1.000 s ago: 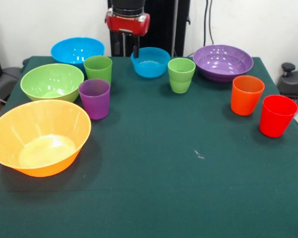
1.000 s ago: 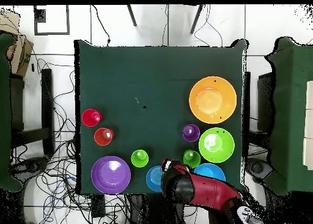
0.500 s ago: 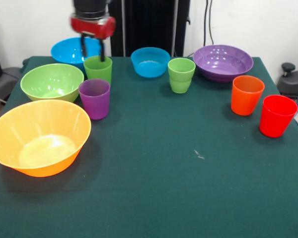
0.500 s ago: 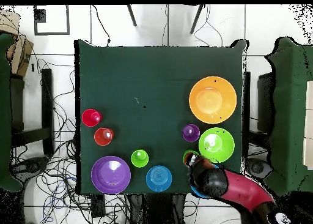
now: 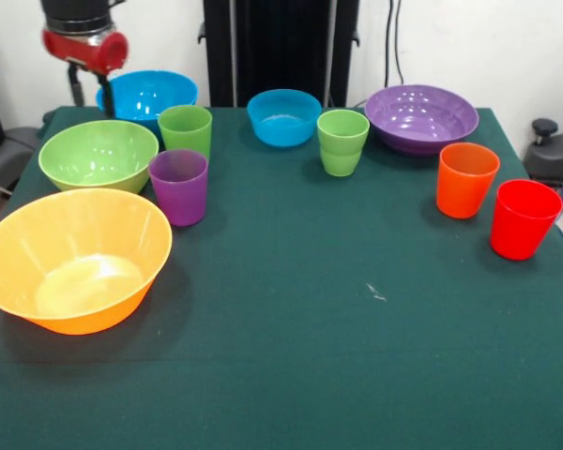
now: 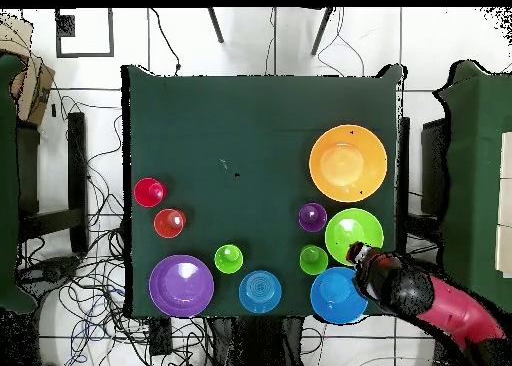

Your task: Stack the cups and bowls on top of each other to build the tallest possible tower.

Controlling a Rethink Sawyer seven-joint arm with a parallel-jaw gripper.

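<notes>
All ten pieces are standing upright on the green cloth table (image 5: pixel 310 356), mouths opening upward, each one's axis running vertical; nothing is resting on anything else.

In the front view the gripper (image 5: pixel 89 92) is hanging at the far left corner, its two dark fingers (image 5: pixel 104 97) pointing straight down and standing apart, open and holding nothing, above the near left rim of the large blue bowl (image 5: pixel 148 94). From overhead the gripper (image 6: pixel 357 255) is sitting between that bowl (image 6: pixel 336 294) and the lime green bowl (image 6: pixel 354 236).

The bowls are round, smooth and glossy, catching the light. The largest, the orange bowl (image 5: pixel 73 258), is sitting at the near left with steeply flaring walls. Just beyond it is the lime green bowl (image 5: pixel 98 153). The smaller blue bowl (image 5: pixel 283 116) is standing at the far middle, and the wide purple bowl (image 5: pixel 421 116), shallow and broad, at the far right.

The cups are narrow tapered tumblers, wider at the lip. The purple cup (image 5: pixel 178 186) is standing just beside the lime green bowl, with a green cup (image 5: pixel 185 130) just behind it. A second green cup (image 5: pixel 342 141) is standing between the smaller blue bowl and the purple bowl. The orange cup (image 5: pixel 466 178) and the red cup (image 5: pixel 524 217) are standing close together at the right edge.
</notes>
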